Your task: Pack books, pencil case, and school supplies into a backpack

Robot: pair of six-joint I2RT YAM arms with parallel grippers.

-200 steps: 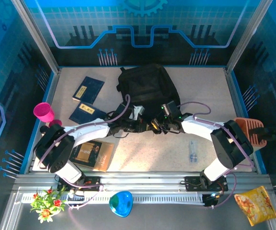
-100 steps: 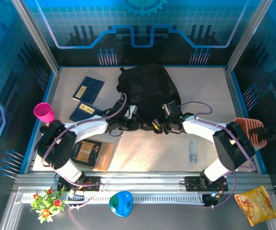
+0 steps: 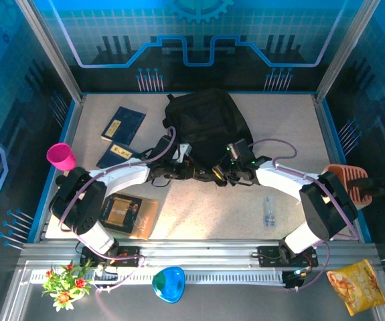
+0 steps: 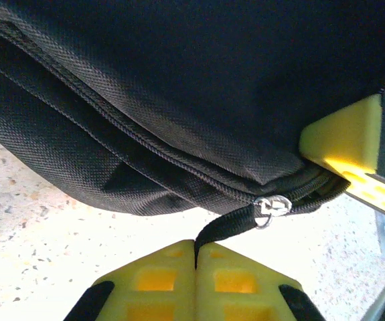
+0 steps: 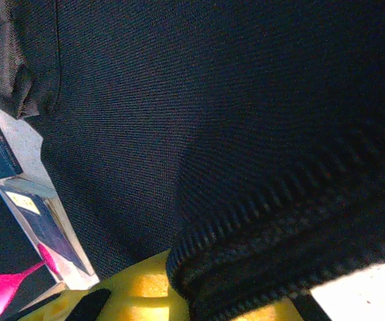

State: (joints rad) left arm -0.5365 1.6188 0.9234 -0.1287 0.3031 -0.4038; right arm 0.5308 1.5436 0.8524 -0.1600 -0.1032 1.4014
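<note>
The backpack (image 3: 205,124) lies at the far middle of the table (image 3: 212,214). At its near edge, the left gripper (image 4: 194,253) has its jaws pressed together on the black zipper pull strap (image 4: 229,224). Just right of it, the right gripper (image 5: 202,297) pinches the backpack's zipped rim. The books (image 3: 122,124) lie to the left.

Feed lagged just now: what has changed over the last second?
The left gripper, shut on the zipper pull strap, drew slightly left and away from the bases; the right gripper, shut on the backpack edge, shifted slightly away too. The backpack, books and pink cup stayed put.
</note>
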